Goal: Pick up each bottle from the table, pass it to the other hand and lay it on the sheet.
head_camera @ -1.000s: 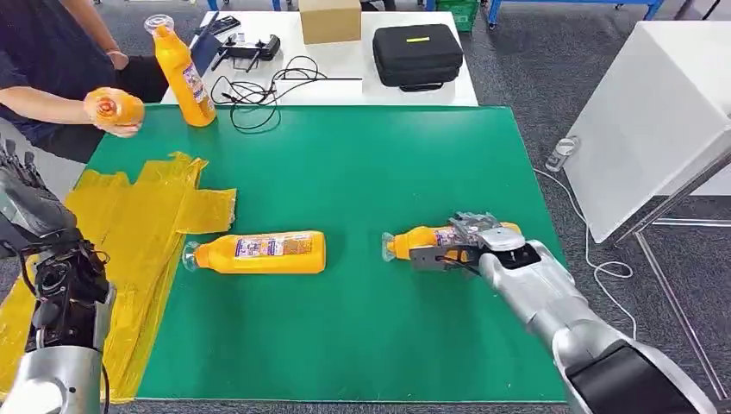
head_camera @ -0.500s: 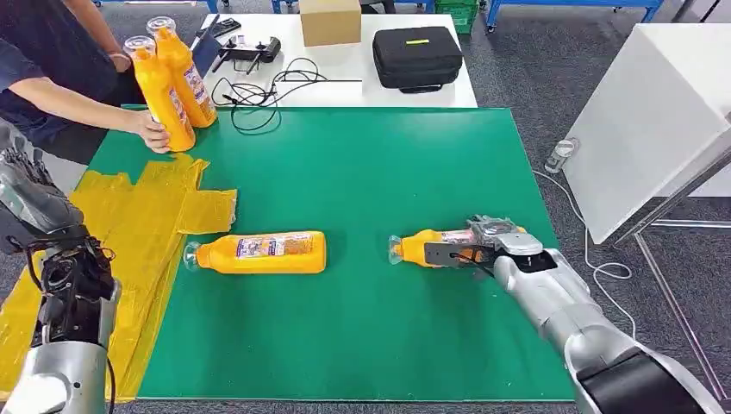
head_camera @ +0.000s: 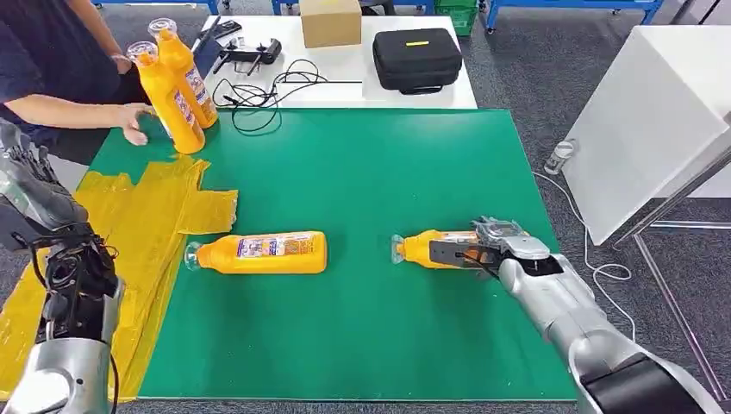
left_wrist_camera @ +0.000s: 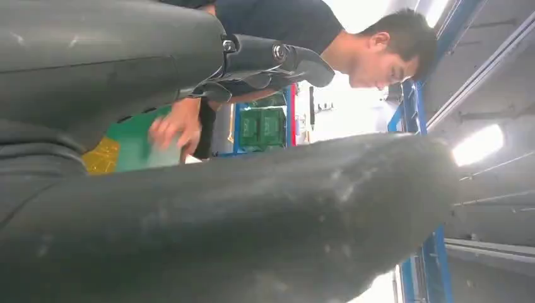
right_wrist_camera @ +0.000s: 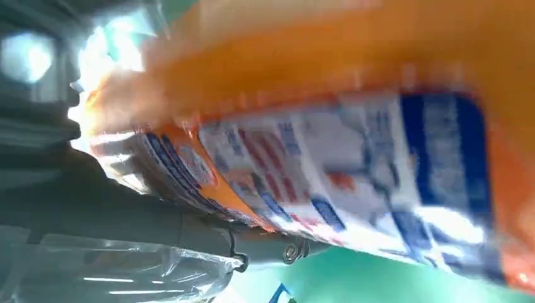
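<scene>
Two orange bottles lie on the green table. One bottle (head_camera: pixel 263 252) lies left of centre, cap toward the yellow sheet (head_camera: pixel 129 233). My right hand (head_camera: pixel 483 250) is wrapped round the other bottle (head_camera: pixel 422 248), which rests on the table; its label (right_wrist_camera: pixel 353 170) sits close against the fingers (right_wrist_camera: pixel 158 227) in the right wrist view. My left hand (head_camera: pixel 30 194) is raised at the left edge above the sheet, holding nothing, its fingers (left_wrist_camera: pixel 271 57) extended. Two more orange bottles (head_camera: pixel 172 86) stand upright at the far left corner.
A person at the far left has a hand (head_camera: pixel 134 122) on the table beside the standing bottles. Behind the green table, a white table (head_camera: pixel 345 73) carries a black case (head_camera: pixel 417 56), a cardboard box (head_camera: pixel 330 19) and cables. A white panel (head_camera: pixel 646 112) stands at the right.
The person has stood a second bottle beside the first and let go of it. My right hand has closed further round its bottle, shifting slightly right. My left hand has barely moved.
</scene>
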Controlling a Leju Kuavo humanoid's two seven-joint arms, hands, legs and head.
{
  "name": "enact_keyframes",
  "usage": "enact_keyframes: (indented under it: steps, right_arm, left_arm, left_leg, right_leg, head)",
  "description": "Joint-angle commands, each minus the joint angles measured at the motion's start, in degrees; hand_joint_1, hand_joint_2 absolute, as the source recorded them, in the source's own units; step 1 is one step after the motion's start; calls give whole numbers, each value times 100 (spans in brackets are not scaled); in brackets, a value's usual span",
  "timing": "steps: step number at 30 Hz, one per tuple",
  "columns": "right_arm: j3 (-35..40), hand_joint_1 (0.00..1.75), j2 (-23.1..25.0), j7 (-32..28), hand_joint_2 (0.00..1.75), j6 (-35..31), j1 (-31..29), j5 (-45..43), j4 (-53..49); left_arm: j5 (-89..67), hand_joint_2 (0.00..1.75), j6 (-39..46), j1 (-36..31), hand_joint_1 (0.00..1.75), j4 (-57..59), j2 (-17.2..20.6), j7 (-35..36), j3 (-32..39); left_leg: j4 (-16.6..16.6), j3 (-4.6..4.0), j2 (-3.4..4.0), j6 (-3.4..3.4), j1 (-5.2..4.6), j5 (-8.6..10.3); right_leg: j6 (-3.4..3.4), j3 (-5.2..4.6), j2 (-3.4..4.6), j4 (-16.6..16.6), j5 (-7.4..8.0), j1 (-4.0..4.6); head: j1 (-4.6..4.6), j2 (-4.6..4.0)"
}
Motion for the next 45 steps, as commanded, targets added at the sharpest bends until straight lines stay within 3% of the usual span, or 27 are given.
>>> enact_keyframes:
  steps: [1, 9, 15, 16, 18, 24, 28, 30, 33, 38, 45]
  right_arm:
    - [-215, 175, 43, -78, 175, -134, 283, 19, 44]
    - [-420, 175, 419, -114, 175, -336, 164, -50, -39]
    - [-1234, 175, 1010, -617, 175, -1116, -241, -485, -425]
    - [-1341, 175, 1125, -785, 175, -1207, -411, -574, -498]
    - [-1380, 175, 1193, -823, 175, -1163, -581, -609, -510]
    - [-1398, 175, 1138, -861, 175, -1164, -519, -601, -471]
    - [-1724, 175, 1333, -1615, 175, -1369, -768, -1087, -842]
    - [-1720, 175, 1480, -1650, 175, -1433, -773, -1244, -1127]
    - [-1516, 175, 1739, -1368, 175, -1838, -791, -1254, -1464]
    - [-1363, 175, 2198, -879, 175, -2295, -702, -1238, -1609]
    - [-1315, 175, 2520, -722, 175, -2582, -897, -1200, -1197]
  left_arm:
    - [-34, 0, -6, -348, 0, 384, -134, 35, 80]
    - [-85, 0, -44, -442, 0, 566, -119, 35, 109]
    - [-70, 0, -767, -741, 0, 1450, 54, 130, 60]
    - [30, 175, -1110, -734, 0, 1503, 85, 204, 72]
    - [95, 175, -1285, -710, 0, 1510, 120, 215, 87]
    - [99, 175, -1284, -708, 0, 1496, 121, 213, 83]
    - [758, 175, -2710, -543, 0, 1236, 236, 597, 57]
    - [1135, 175, -3285, -228, 0, 801, 111, 831, -9]
    - [1504, 175, -3514, 223, 0, -55, -227, 1131, -323]
    - [1726, 175, -3435, -43, 0, -333, -723, 1511, -873]
    - [1977, 175, -3384, -310, 0, -119, -780, 1566, -1165]
  left_leg:
    - [0, -2, -12, -7, 12, 4]
    - [-1, -1, 13, -9, 10, 2]
    - [4, -6, 45, -7, 7, -2]
    - [7, -14, 39, -9, 6, -2]
    - [16, -35, 64, -13, 5, -5]
    - [8, -32, 23, -9, 18, -2]
    - [17, -53, 33, -6, 15, -3]
    - [16, -67, 43, -6, 13, -2]
    - [3, -59, 49, -7, 8, -2]
    - [18, -75, -4, -7, 13, 2]
    - [15, -67, 15, -9, 16, -3]
  right_leg:
    - [4, 12, -26, -13, 4, 11]
    - [5, 3, 0, -8, 10, 8]
    - [4, -16, 42, 7, 12, 6]
    - [4, -23, 35, 13, 9, 4]
    - [4, -53, 58, 32, 10, -1]
    - [9, -38, 18, 20, 1, 15]
    - [12, -59, 33, 30, 4, 11]
    - [9, -72, 43, 31, 8, 2]
    - [8, -70, 45, 23, 6, -4]
    - [9, -75, -5, 26, -3, 5]
    - [9, -68, 9, 23, -1, 7]
  head:
    - [0, -2]
    - [2, 0]
    - [2, 0]
    - [0, 0]
    - [-2, 0]
    - [2, 0]
    - [2, -2]
    - [4, -2]
    - [0, -2]
    - [2, -2]
    - [2, 0]
